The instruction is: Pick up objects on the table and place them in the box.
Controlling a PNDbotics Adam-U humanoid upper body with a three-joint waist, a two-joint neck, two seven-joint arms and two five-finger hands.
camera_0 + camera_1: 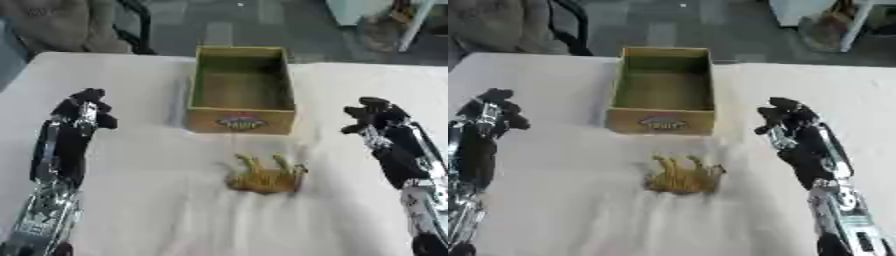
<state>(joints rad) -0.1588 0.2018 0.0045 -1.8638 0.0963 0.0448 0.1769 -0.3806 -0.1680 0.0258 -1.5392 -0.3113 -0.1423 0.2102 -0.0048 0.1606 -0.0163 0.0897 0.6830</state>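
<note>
A white table [157, 210] holds an empty-looking box [241, 120]; just in front of it a toy animal [265, 176] lies on its side. Left hand [85, 110] and right hand [374, 119] flank the box, fingers curled, holding nothing. Nothing is picked yet; next, probably, a hand must open and reach the toy.

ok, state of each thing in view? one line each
box: open-topped, upright, looks empty
toy animal: on the table before the box, on its side, untouched
left hand: left of the box, fingers curled, holding nothing
right hand: right of the box, fingers curled, holding nothing
</note>
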